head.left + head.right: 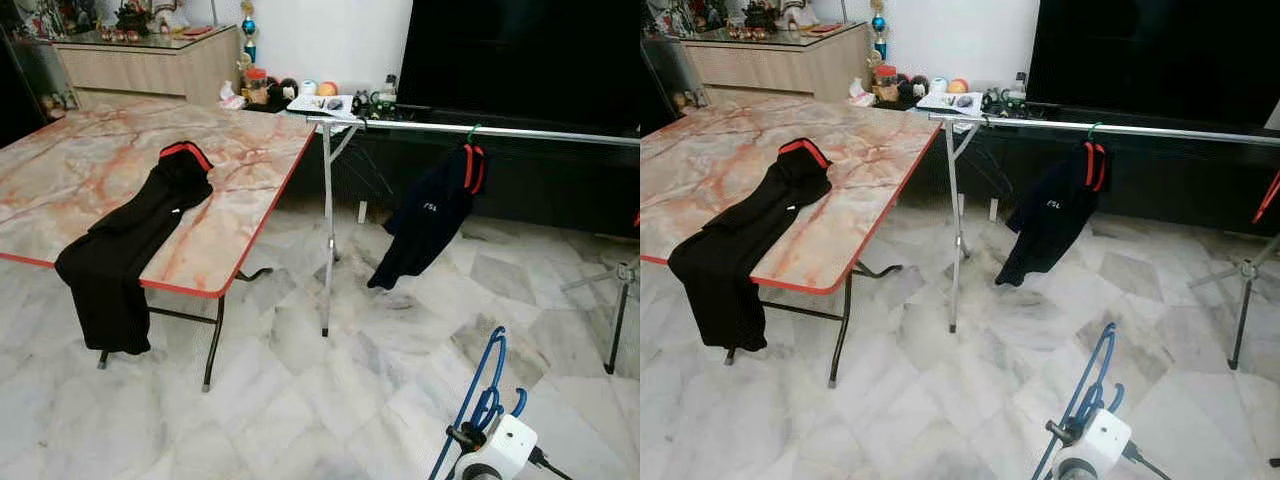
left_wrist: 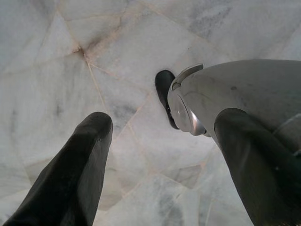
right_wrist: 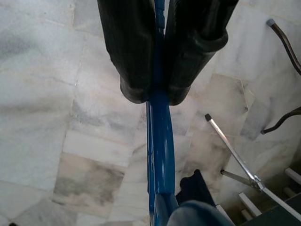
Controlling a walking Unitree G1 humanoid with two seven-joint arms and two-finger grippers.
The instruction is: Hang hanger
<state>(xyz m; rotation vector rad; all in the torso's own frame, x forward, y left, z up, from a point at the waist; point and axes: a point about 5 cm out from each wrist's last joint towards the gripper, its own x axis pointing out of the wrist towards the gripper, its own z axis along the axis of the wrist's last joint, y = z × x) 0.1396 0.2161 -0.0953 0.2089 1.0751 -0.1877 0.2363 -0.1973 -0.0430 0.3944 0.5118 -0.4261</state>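
Right gripper [image 3: 155,96]: pinching blue hanger [image 3: 160,150], low at 5 o'clock.
Left gripper [image 2: 164,155]: spread, above floor [image 1: 300,420].
Rail [image 1: 480,129]: 1 o'clock, one garment [image 1: 425,225] hung, bare just beyond.
Table edge [image 1: 265,215]: 10 o'clock.

Marble floor [image 1: 300,400] (pale), marble-topped table [image 1: 90,170]

Blue hanger [image 3: 160,127], red-veined marble table [image 1: 240,160]
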